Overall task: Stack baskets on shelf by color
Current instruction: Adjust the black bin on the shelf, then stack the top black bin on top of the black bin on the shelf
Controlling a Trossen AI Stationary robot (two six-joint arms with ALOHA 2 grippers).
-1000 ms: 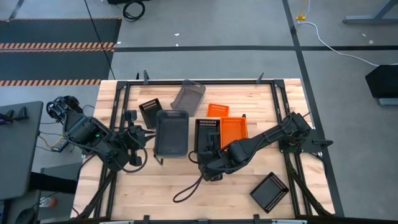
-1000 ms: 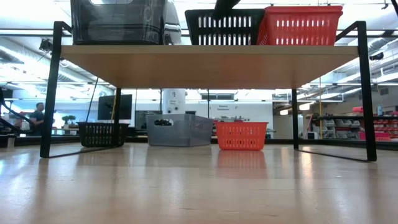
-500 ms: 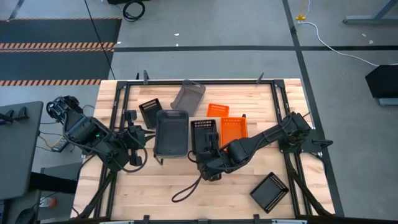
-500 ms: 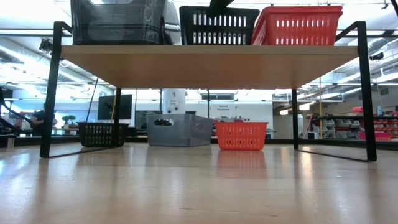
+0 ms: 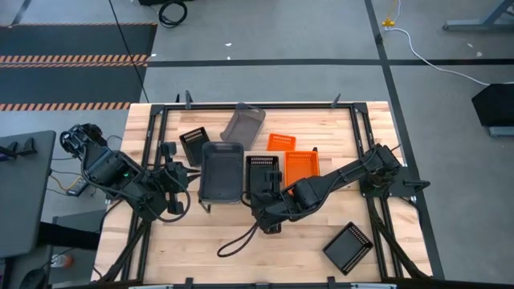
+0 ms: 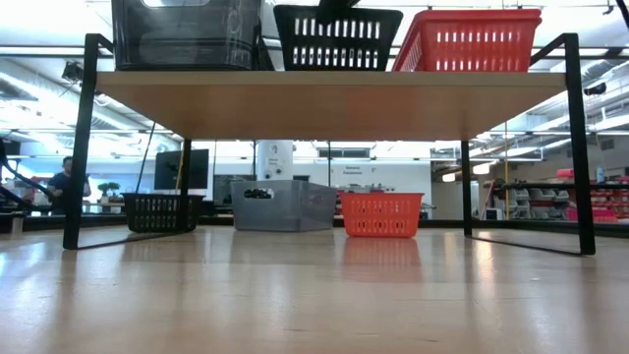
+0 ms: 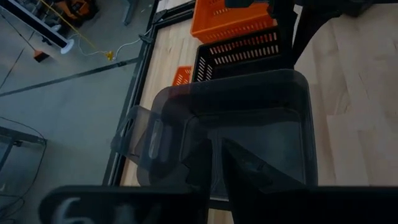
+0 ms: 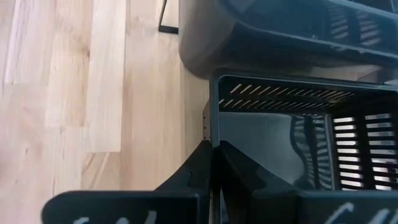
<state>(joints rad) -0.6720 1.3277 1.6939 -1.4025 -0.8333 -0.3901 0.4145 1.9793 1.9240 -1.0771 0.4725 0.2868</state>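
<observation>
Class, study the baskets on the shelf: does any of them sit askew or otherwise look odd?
Yes. The black basket between the grey basket and orange basket is slightly tilted on the shelf, gripped by the right end effector; the other two sit flat.

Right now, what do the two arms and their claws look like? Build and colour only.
Both arms are dark, near-black, jointed links. The left arm shows a small green light on its body and cables looping near its base. The right arm trails a black cable across the table. Each claw's fingers are dark and wedge-shaped.
</observation>
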